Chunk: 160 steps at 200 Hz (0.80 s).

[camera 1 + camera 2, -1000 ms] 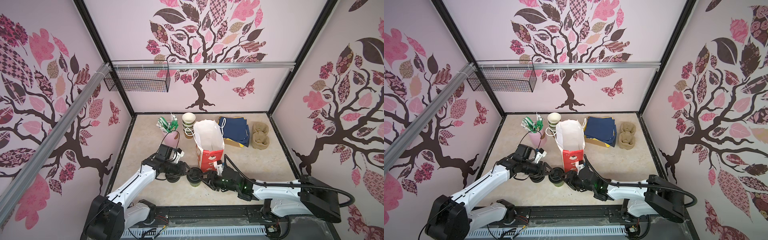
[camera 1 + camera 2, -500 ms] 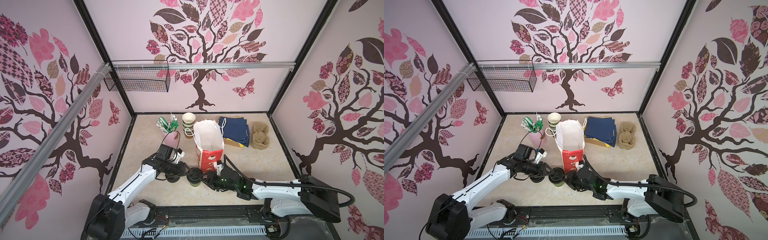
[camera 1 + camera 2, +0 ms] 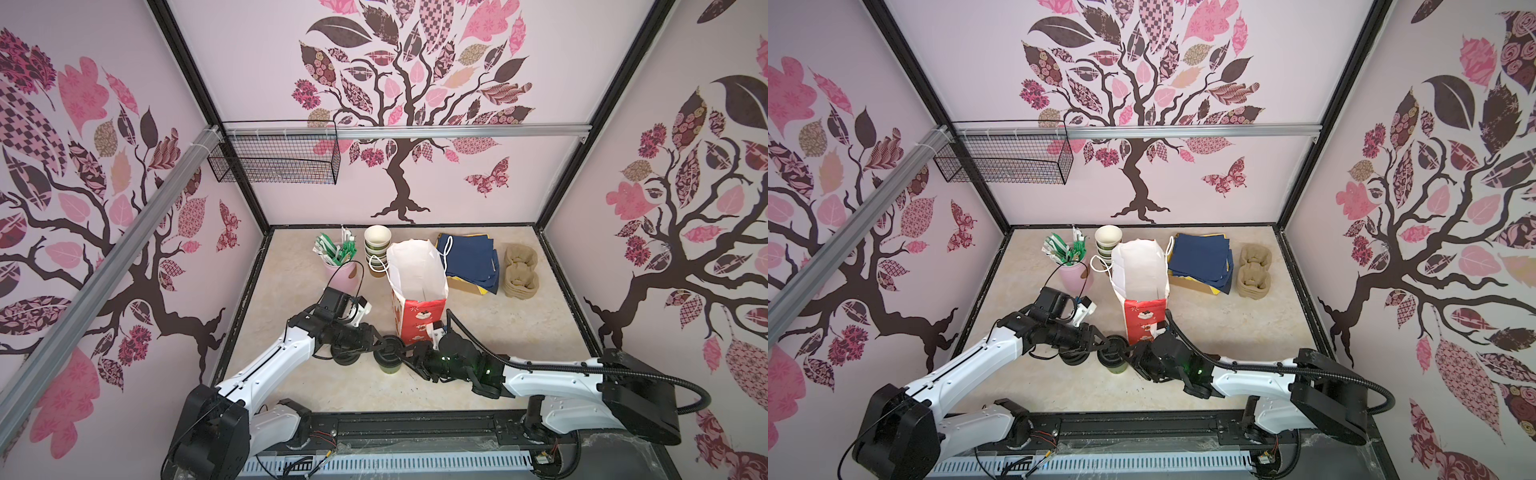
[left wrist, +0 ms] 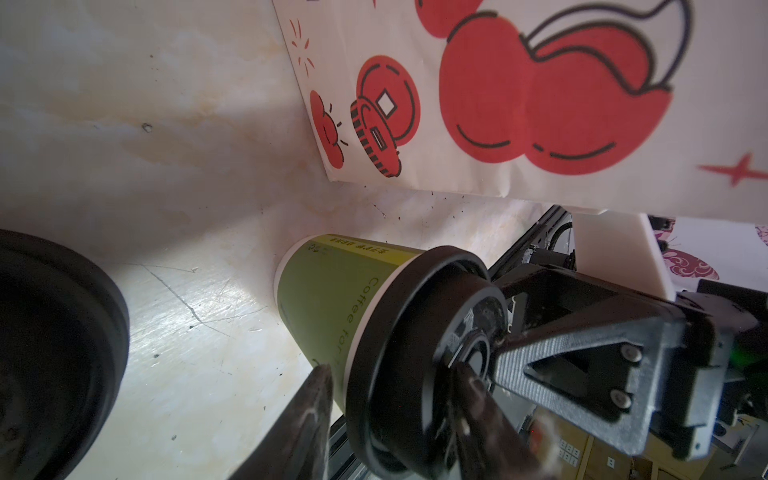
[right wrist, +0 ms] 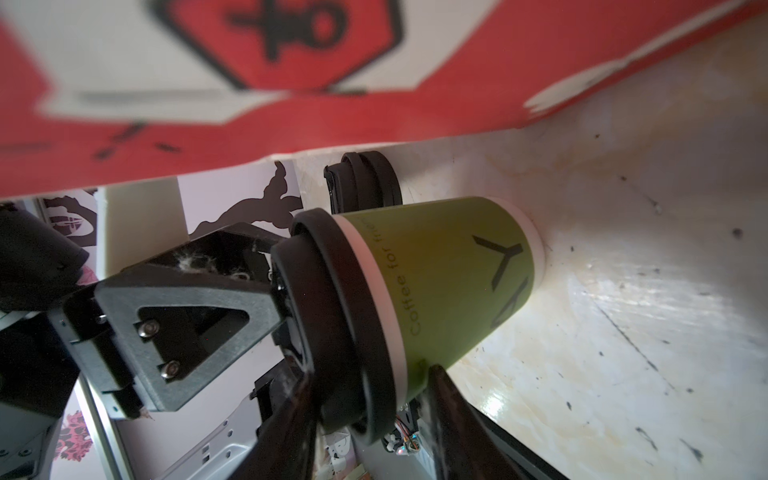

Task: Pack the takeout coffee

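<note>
Item: green cup [image 3: 390, 366], stood upright on the table [image 3: 519, 332] just before the paper bag [image 3: 417, 307], black lid [image 5: 332, 311] seated. Left gripper [image 4: 390, 374] and right gripper [image 5: 372, 374] each seemed clamped across the lid's rim from opposite sides, though pad contact was blurred. Hazard: uneven pulling by either arm could pop the lid or topple the cup.

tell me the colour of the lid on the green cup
The lid is black; the right wrist view shows it best.
</note>
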Motion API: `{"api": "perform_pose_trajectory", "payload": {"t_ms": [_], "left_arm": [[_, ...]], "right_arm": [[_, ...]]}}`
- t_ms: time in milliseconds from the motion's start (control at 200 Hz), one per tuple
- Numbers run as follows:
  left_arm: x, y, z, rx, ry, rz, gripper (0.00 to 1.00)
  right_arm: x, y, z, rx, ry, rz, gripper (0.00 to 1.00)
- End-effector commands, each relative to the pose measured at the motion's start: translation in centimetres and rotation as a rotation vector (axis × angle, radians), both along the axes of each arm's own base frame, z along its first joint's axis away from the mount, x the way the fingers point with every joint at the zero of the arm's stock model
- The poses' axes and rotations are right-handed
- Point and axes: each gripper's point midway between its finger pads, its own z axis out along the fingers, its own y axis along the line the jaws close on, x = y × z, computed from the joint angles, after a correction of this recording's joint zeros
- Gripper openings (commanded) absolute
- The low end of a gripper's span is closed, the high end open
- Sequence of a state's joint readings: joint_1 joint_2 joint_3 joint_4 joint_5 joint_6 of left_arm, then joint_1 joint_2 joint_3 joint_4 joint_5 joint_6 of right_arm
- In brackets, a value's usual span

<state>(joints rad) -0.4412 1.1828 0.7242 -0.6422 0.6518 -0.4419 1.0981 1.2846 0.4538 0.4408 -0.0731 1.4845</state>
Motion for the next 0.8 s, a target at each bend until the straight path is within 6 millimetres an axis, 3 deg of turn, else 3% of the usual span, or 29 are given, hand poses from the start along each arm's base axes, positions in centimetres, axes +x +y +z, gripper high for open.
{"api": "perform_pose_trajectory", "payload": {"t_ms": [0, 140, 375, 675, 795], "left_arm": [[-0.8, 1.0, -1.6, 0.078, 0.040, 0.006, 0.50], [-0.8, 0.8, -1.4, 0.060, 0.039, 0.004, 0.50], [-0.9, 1.1, -1.6, 0.082, 0.040, 0.009, 0.50], [-0.8, 1.2, -1.5, 0.086, 0.036, 0.007, 0.50], [-0.8, 1.2, -1.5, 0.087, 0.037, 0.007, 0.50]], "right_arm": [[-1.1, -1.0, -2.1, -0.120, -0.006, 0.065, 0.56], [-1.1, -0.1, 1.1, -0.073, -0.113, 0.127, 0.66], [-2.6, 0.0, 2.0, -0.007, -0.145, 0.208, 0.68], [-3.3, -1.1, -0.6, -0.064, -0.079, 0.208, 0.61], [-3.1, -0.7, -0.5, -0.055, -0.082, 0.209, 0.61]]}}
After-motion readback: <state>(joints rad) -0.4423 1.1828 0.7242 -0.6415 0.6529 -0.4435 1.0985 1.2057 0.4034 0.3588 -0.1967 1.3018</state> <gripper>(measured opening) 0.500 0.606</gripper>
